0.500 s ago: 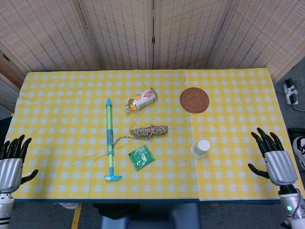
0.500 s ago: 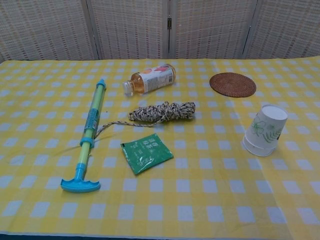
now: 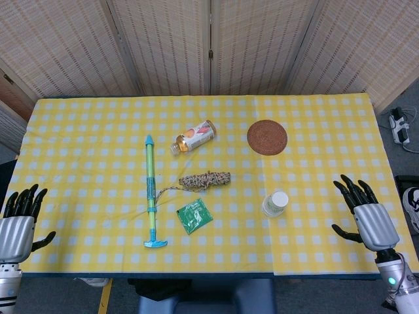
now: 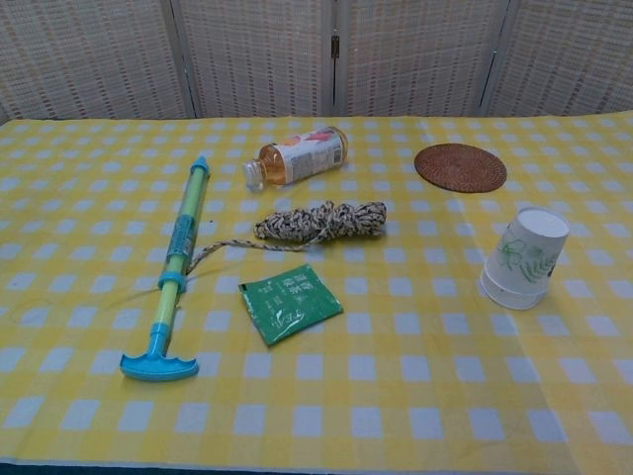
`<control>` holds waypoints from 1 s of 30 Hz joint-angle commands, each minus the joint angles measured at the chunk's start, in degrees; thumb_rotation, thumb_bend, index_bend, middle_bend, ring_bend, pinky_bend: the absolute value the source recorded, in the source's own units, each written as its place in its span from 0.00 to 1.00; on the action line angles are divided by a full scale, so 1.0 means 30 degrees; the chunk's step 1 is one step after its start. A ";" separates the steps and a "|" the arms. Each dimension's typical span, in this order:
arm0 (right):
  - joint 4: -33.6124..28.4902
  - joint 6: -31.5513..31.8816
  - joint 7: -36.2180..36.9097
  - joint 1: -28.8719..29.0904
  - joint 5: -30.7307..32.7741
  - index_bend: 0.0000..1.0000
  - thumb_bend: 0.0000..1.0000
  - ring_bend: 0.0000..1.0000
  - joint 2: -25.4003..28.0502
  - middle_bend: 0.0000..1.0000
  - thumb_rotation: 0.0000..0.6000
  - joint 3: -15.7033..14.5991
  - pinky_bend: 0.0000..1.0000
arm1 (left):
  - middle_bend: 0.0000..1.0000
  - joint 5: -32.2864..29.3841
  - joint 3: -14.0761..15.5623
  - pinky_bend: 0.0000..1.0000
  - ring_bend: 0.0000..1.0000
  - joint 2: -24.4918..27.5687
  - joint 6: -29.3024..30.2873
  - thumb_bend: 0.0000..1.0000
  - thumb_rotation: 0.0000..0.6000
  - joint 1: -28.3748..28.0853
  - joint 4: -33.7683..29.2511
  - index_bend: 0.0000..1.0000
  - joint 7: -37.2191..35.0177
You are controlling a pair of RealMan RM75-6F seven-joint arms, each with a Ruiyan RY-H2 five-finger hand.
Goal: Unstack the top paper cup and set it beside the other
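Observation:
The stacked paper cups (image 3: pixel 275 203) (image 4: pixel 524 257), white with a green leaf print, stand upside down on the right part of the yellow checked table (image 3: pixel 85 137). My right hand (image 3: pixel 366 214) hovers open at the table's right edge, some way right of the cups, fingers spread and holding nothing. My left hand (image 3: pixel 18 219) is open over the front left corner of the table, far from the cups. The chest view shows neither hand.
A round woven coaster (image 3: pixel 267 137) lies behind the cups. A lying bottle (image 3: pixel 194 136), a coil of rope (image 3: pixel 205 179), a green sachet (image 3: pixel 194 216) and a long blue-green pump toy (image 3: pixel 152 191) occupy the middle.
My right hand has moved a little left. My left hand has barely moved. The cups have not moved.

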 commanded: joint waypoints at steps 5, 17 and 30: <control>-0.1389 -0.2750 -0.0335 0.1973 -0.0127 0.08 0.23 0.15 0.0889 0.09 1.00 0.0231 0.06 | 0.00 0.0002 0.0062 0.00 0.00 0.0054 0.0116 0.22 1.00 0.0106 -0.0012 0.00 -0.0126; -0.1338 -0.7363 0.0401 0.5196 0.1008 0.10 0.25 0.12 0.0446 0.08 1.00 0.0800 0.07 | 0.00 -0.0353 0.0135 0.00 0.00 -0.0009 -0.0133 0.22 1.00 0.0152 -0.0068 0.02 -0.0082; 0.0428 -1.0356 0.2409 0.7349 0.1733 0.16 0.42 0.09 -0.1018 0.04 1.00 0.0702 0.07 | 0.00 -0.0619 0.0177 0.00 0.00 0.0041 -0.0345 0.22 1.00 0.0165 -0.0143 0.05 -0.0019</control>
